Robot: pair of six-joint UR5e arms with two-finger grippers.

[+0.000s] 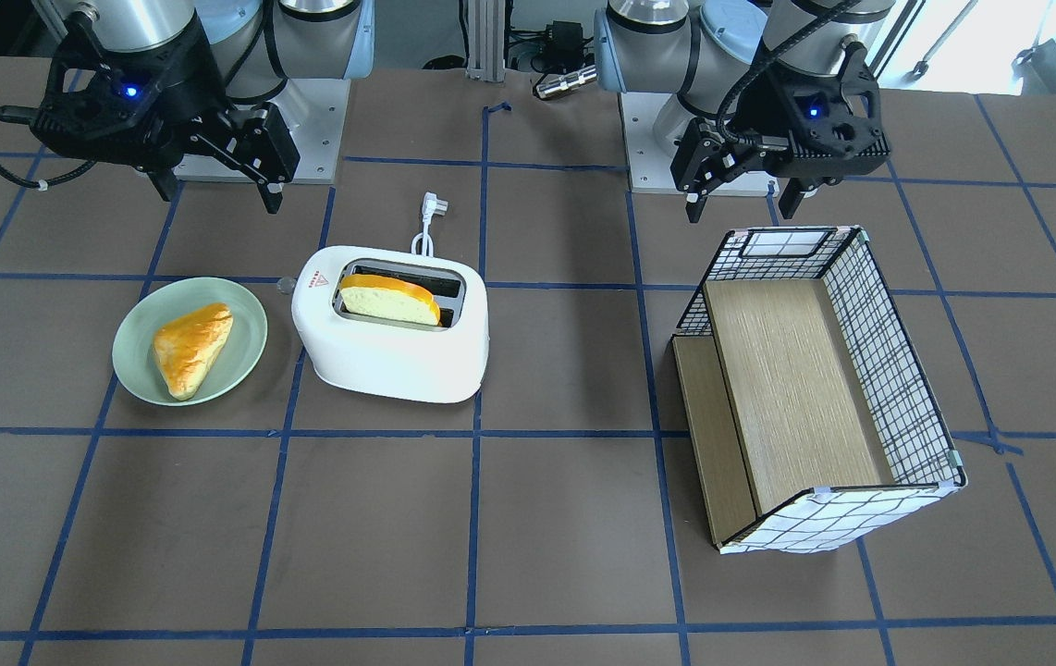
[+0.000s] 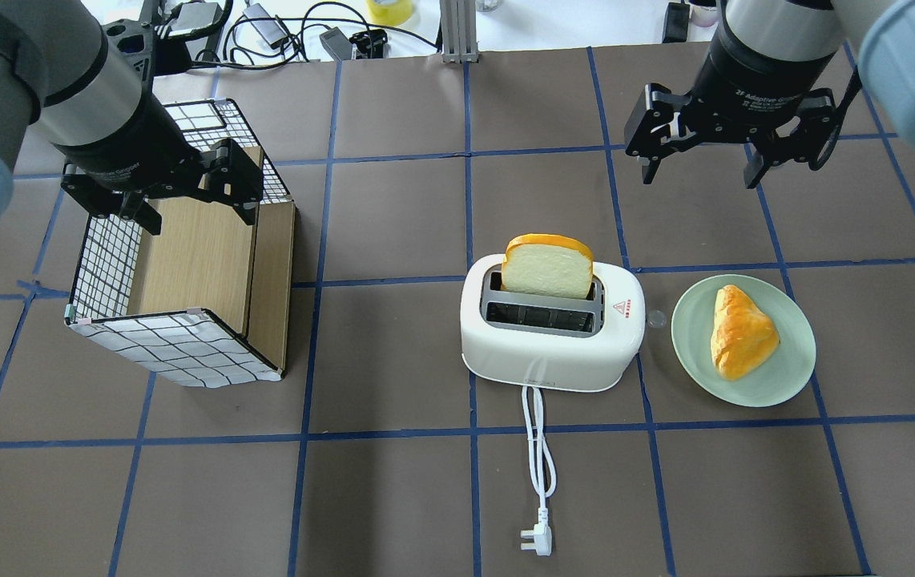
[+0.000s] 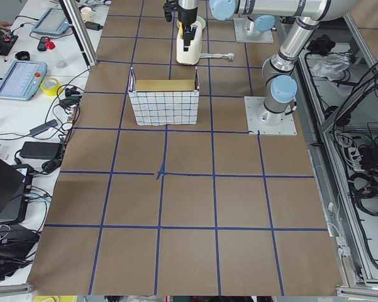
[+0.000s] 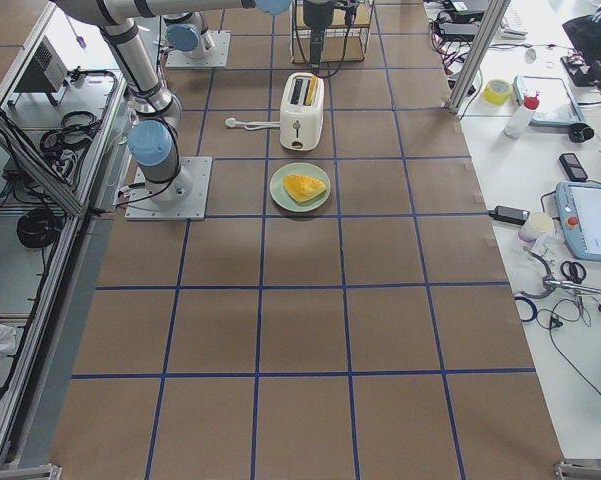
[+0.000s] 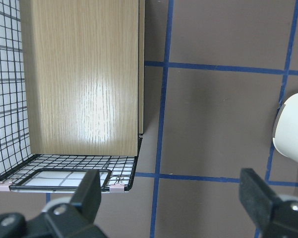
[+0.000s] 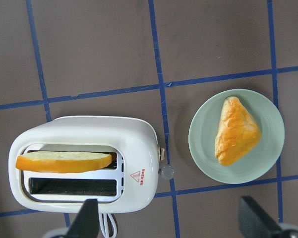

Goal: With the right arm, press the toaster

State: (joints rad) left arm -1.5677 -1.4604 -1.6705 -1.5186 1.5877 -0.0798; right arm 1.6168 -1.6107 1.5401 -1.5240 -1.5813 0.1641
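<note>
Front cam: right gripper (image 1: 218, 196) is spread wide, nothing in it, hanging above the table. The toaster (image 1: 394, 356) sits below it and off to one side, with a bread slice (image 1: 389, 301) poking out of one slot. Overhead: green plate (image 2: 694, 361) below the gripper holds a pastry (image 2: 742, 332). Wrist cam: toaster and plate both underneath, lever knob (image 6: 167, 172) between them.

The toaster (image 5: 293, 130) is cut by the left wrist view's right edge, only a white corner showing; the bread slice (image 2: 547, 268) has its lower part hidden in a slot; the left end effector (image 2: 199, 219) covers part of the basket (image 2: 177, 344); the right end effector (image 6: 168, 201) shows in its wrist view only as two fingers (image 6: 88, 218) cut by the bottom edge.
</note>
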